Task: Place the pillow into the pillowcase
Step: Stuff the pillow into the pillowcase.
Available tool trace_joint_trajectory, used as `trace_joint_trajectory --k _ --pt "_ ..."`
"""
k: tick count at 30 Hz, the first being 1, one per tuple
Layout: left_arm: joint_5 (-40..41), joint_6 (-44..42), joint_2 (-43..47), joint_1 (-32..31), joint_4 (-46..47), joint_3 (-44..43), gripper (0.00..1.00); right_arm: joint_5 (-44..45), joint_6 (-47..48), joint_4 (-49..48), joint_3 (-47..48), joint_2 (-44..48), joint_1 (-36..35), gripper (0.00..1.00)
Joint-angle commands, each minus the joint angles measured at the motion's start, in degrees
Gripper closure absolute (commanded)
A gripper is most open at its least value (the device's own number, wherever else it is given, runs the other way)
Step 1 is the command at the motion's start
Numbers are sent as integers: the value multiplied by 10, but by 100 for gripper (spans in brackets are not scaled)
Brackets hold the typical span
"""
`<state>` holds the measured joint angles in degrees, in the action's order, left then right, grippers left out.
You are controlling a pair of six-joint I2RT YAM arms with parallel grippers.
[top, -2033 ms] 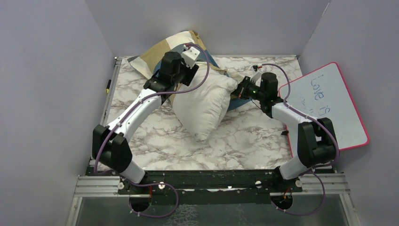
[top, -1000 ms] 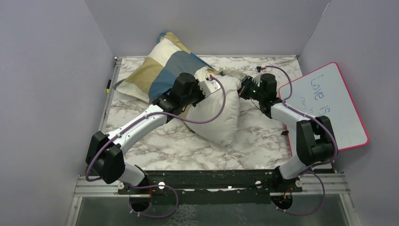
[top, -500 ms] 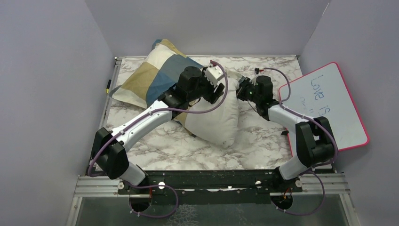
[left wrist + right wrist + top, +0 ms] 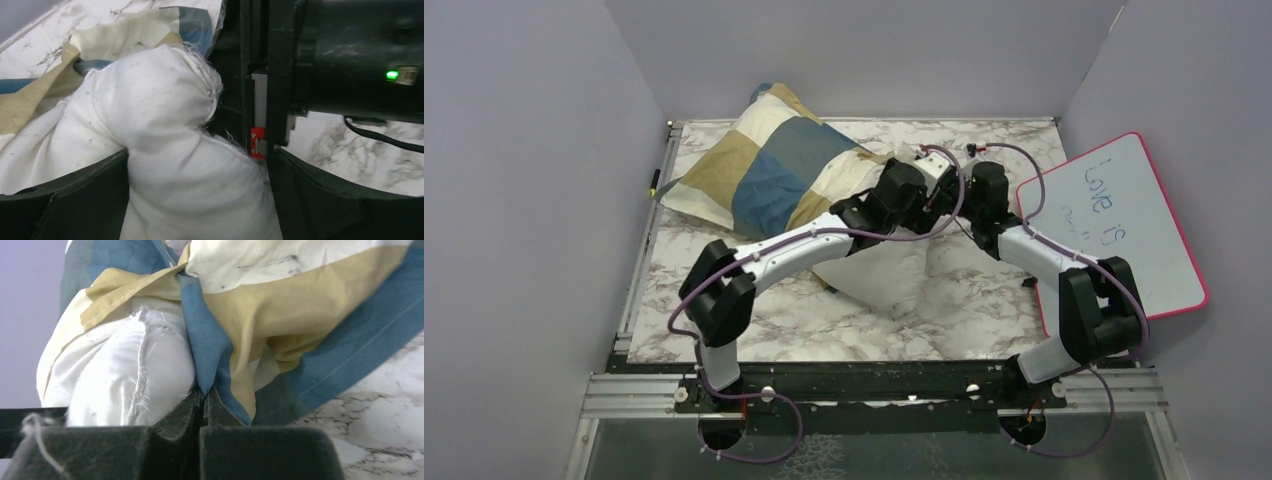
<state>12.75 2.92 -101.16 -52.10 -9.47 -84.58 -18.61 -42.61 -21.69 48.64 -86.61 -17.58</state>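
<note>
The blue, tan and cream pillowcase (image 4: 774,165) lies at the back left, drawn over the far part of the off-white pillow (image 4: 884,278), whose near half sticks out. My left gripper (image 4: 932,195) reaches across to the pillow's far right corner. In the left wrist view its jaws (image 4: 199,156) stand wide open with the pillow corner (image 4: 165,110) bulging between them and the pillowcase edge (image 4: 125,30) behind. My right gripper (image 4: 954,195) is shut (image 4: 202,390) on the pillowcase's blue hem (image 4: 210,350), beside the pillow (image 4: 125,365).
A pink-rimmed whiteboard (image 4: 1124,220) leans at the right wall, close to the right arm. A yellow and black pen (image 4: 654,181) lies off the marble table's (image 4: 984,300) left edge. Grey walls close in at the back and sides.
My left arm has swung right across the pillow to its far right corner, next to the right gripper. The pillowcase has spread over the pillow's back part. The right gripper has hardly moved.
</note>
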Motion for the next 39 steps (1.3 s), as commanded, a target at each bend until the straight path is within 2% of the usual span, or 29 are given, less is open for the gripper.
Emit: trace_joint_trajectory --k 1,2,3,4,5,6,10,13,16,20,23,25,27,29,32,34,39 --pt "119 -20 -120 6 -54 -39 14 -40 12 -58 -2 39 -4 100" --pt "141 -11 -134 17 -66 -41 54 -32 24 -51 -6 49 -2 100" --pt "159 -2 -138 32 -66 -30 77 -23 38 -41 -12 59 3 100" --pt "160 4 -137 50 -56 -11 90 -21 51 -35 -20 71 13 100" --pt "145 12 -135 72 -49 11 97 -27 55 -39 -32 83 25 100" --pt "132 24 -136 96 -48 26 100 -36 53 -48 -46 95 42 100" --pt "116 34 -152 151 -55 71 100 -88 27 -124 -100 136 105 100" --pt "87 38 -159 164 -34 91 100 -157 28 -200 -106 138 112 100" --pt "71 28 -183 164 -34 76 100 -212 12 -323 -128 146 112 100" --pt "69 29 -214 164 -43 69 100 -171 62 -227 -72 161 112 100" --pt "66 27 -229 164 -38 81 100 -129 61 -243 -53 158 113 100" --pt "64 27 -242 165 -38 82 100 -185 60 -230 7 128 108 100" --pt "54 33 -255 169 -38 74 100 -257 96 -215 51 102 61 100" --pt "34 49 -264 176 -39 63 100 -217 168 -149 37 122 9 100" --pt "1 76 -238 184 -51 50 98 -186 171 -149 -22 118 -3 100" --pt "-26 91 -182 184 -54 53 85 -177 184 -119 -21 88 -3 100" --pt "-104 112 10 179 -46 75 38 -164 143 -154 -36 41 -3 100"
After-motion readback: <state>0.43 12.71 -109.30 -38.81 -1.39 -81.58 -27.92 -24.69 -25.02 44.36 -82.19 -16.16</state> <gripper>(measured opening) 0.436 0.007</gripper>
